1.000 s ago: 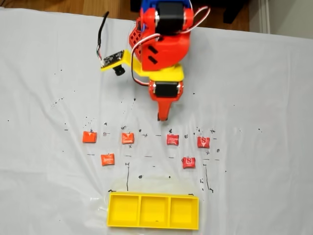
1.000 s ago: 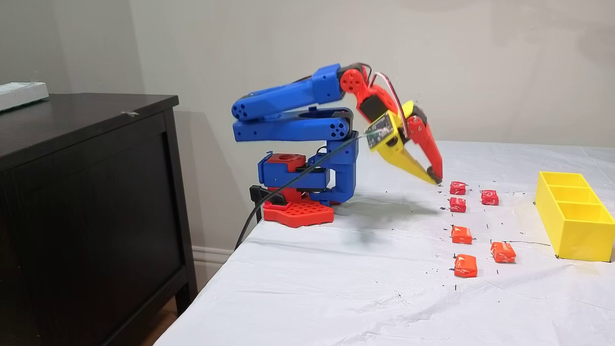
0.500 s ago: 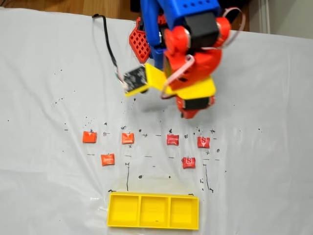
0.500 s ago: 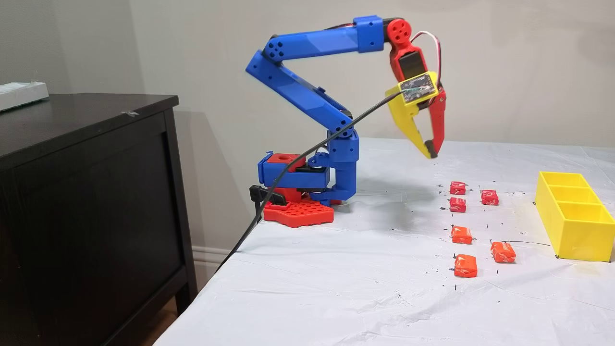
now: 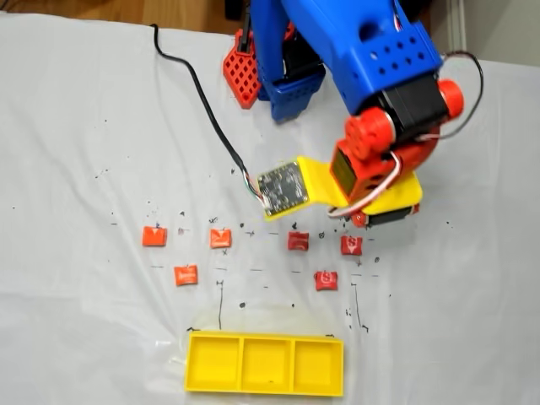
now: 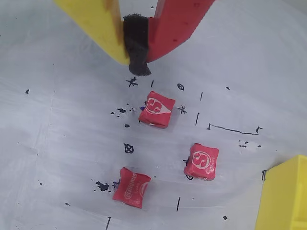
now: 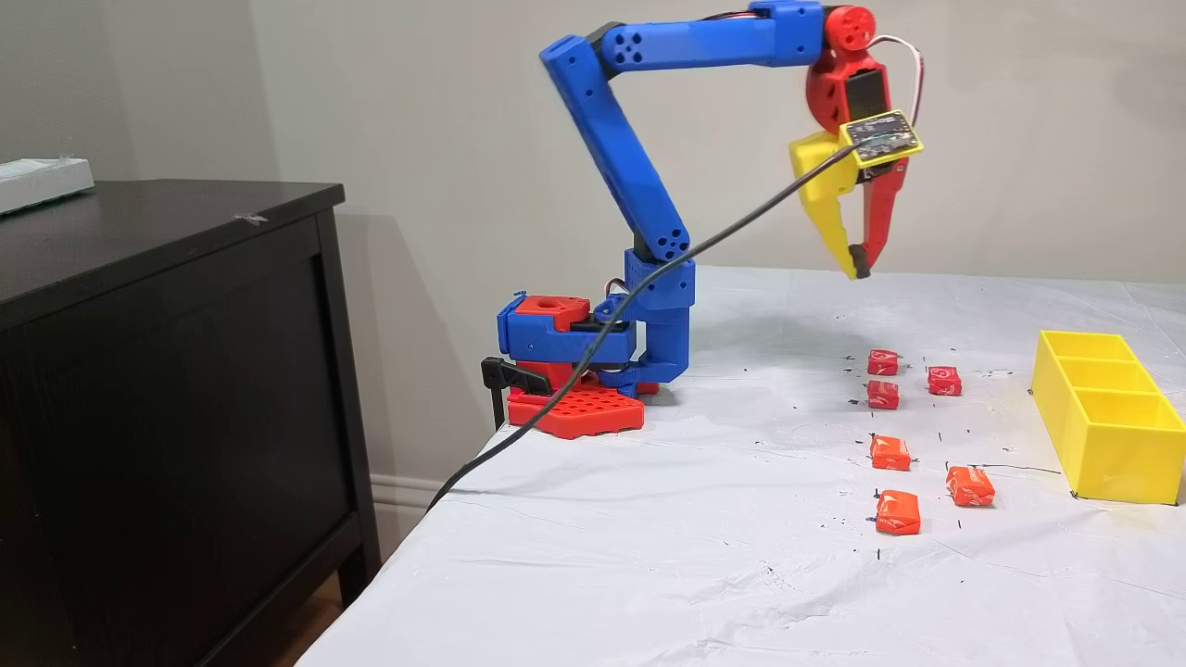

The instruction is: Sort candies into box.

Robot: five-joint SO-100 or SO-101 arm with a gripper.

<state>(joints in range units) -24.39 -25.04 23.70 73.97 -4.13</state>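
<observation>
Six small candies lie on the white cloth (image 7: 649, 556), and none of them is in the box yet. In a fixed view from the side, the nearest ones are the three orange candies: one at the front (image 7: 898, 512), one a bit right of it (image 7: 970, 485), and one behind them (image 7: 889, 452). Past those sit the three red candies with white print: one (image 7: 883, 395), one behind it (image 7: 883, 362), and one to the right (image 7: 944, 381). They all lie apart, with none touching. The yellow box (image 7: 1107, 435) stands at the right side of the cloth, away from the candies, and its three square spaces look bare. In a fixed view from above, the box (image 5: 264, 340) is at the bottom, with the orange candies up and to the left and the red ones up and to the right. High above the red candies hangs the gripper (image 7: 857, 271), pointing down and touching nothing. In the wrist view, the gripper (image 6: 135, 52) has its yellow finger and its red finger pressed together on a black pad, with no candy between them, and a red candy (image 6: 157, 109) lies on the cloth just below its tip. Farther back, the blue arm (image 7: 616, 157) rises from its red base (image 7: 574, 412) at the cloth's far edge. A black cable (image 7: 593, 352) runs down off the table, beside a dark cabinet (image 7: 167, 371).
</observation>
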